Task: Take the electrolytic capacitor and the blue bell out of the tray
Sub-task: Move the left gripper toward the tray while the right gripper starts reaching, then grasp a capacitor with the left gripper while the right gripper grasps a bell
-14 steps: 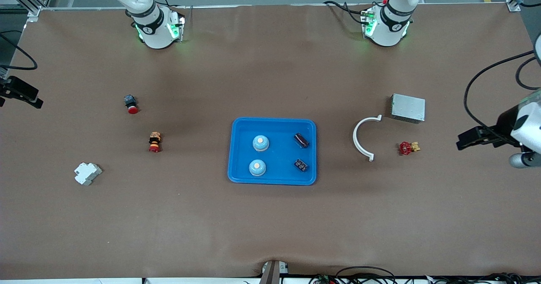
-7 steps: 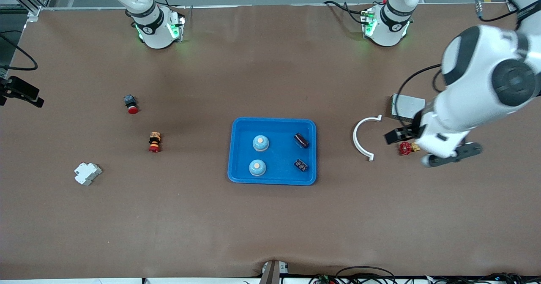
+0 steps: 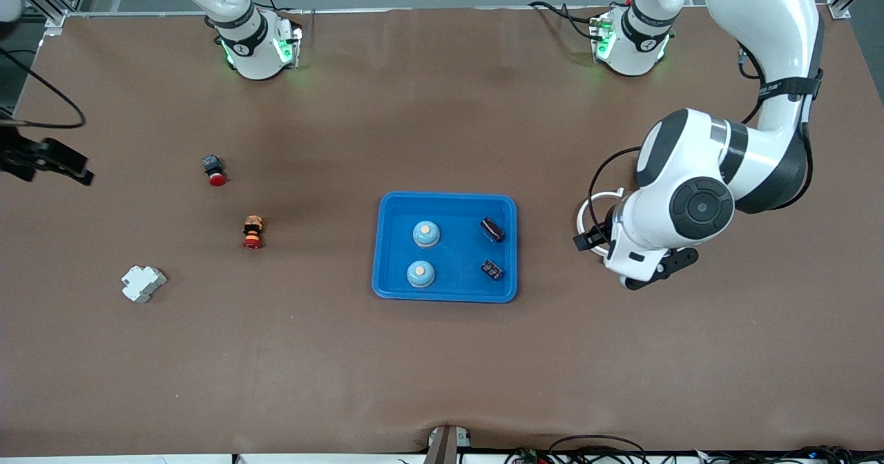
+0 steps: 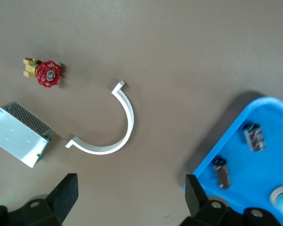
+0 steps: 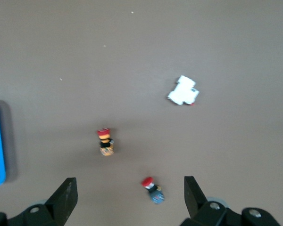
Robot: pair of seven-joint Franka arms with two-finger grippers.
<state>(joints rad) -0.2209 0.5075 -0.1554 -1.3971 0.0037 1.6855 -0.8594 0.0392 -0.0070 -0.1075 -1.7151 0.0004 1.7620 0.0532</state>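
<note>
A blue tray (image 3: 447, 201) lies mid-table. In it sit two bells, pale blue domes with orange tops (image 3: 426, 233) (image 3: 420, 273), and two dark capacitors (image 3: 492, 229) (image 3: 491, 269). The capacitors (image 4: 254, 136) (image 4: 221, 172) also show in the left wrist view at the tray's edge (image 4: 226, 141). My left gripper (image 4: 130, 193) hangs open and empty above a white arc (image 4: 125, 122). My right gripper (image 5: 130, 193) hangs open and empty, high over the right arm's end of the table.
Toward the left arm's end lie the white arc (image 3: 585, 217), a red valve (image 4: 47, 74) and a metal box (image 4: 19, 135). Toward the right arm's end lie a red-capped blue button (image 3: 214, 169), a red-and-yellow button (image 3: 253, 232) and a white breaker (image 3: 142, 283).
The left arm has swung in from the table's end toward the tray and now covers the valve and box in the front view. The right gripper has shifted slightly.
</note>
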